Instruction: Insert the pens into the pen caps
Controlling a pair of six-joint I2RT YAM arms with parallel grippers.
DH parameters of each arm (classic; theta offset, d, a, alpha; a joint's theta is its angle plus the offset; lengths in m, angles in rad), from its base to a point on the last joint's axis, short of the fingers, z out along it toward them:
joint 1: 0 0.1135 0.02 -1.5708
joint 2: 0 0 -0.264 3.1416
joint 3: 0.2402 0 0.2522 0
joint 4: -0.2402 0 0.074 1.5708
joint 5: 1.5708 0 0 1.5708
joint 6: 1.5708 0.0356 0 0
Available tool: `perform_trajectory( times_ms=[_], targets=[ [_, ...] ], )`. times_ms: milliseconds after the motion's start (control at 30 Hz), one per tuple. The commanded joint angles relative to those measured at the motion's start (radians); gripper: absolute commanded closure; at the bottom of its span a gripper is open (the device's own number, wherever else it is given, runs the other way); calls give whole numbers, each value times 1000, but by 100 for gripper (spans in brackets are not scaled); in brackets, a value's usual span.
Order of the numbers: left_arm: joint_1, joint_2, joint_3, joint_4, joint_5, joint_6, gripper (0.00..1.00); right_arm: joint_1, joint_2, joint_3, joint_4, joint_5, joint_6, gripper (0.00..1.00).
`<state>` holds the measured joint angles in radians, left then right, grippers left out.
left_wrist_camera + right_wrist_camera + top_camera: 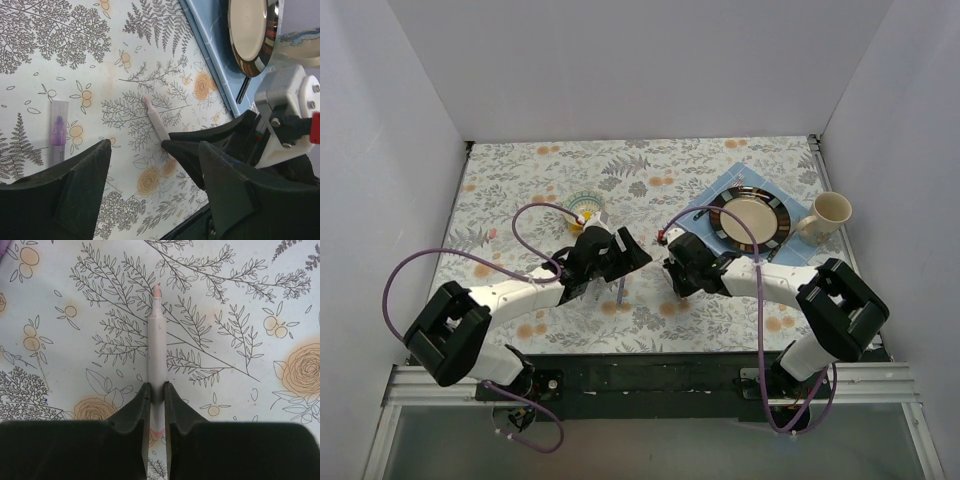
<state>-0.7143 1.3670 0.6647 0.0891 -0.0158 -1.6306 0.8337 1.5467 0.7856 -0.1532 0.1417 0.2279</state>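
The right gripper (156,392) is clamped tight on one pale pen (155,340), pinching it near its back end. The barrel juts straight out ahead of the fingers, its pinkish tip farthest from the hand, low over the flowered tablecloth (250,300).

The left gripper (154,160) is spread wide with nothing between its fingers, and it faces the right one. In its wrist view, the held pen's front end and the right hand's fingertips sit in the gap between its own two fingers.

A second pen (58,132), purplish inside a clear end, lies flat on the cloth just beyond the left hand's left finger, well apart from the held pen. That makes two pens that can be counted.

A small red speck (662,237) at the far side of the right hand may be a cap, but it is too small to tell.

Beyond the right hand and off to its right, one plate (722,228) sits on one blue mat (720,185), with one mug (828,213) just beside them. One small bowl (572,203) stands beyond the left hand.
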Motion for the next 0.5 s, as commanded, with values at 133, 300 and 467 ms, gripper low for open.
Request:
perform_trajectory(
  times_ms=[133, 300, 467],
  targets=[
    [1, 105, 38, 100, 76, -17, 31, 8, -91, -51, 62, -34, 57, 99],
    [-13, 164, 64, 126, 86, 5, 31, 15, -134, -63, 101, -34, 80, 99],
    [-27, 222, 88, 161, 108, 5, 31, 24, -140, -40, 100, -51, 87, 99]
  ],
)
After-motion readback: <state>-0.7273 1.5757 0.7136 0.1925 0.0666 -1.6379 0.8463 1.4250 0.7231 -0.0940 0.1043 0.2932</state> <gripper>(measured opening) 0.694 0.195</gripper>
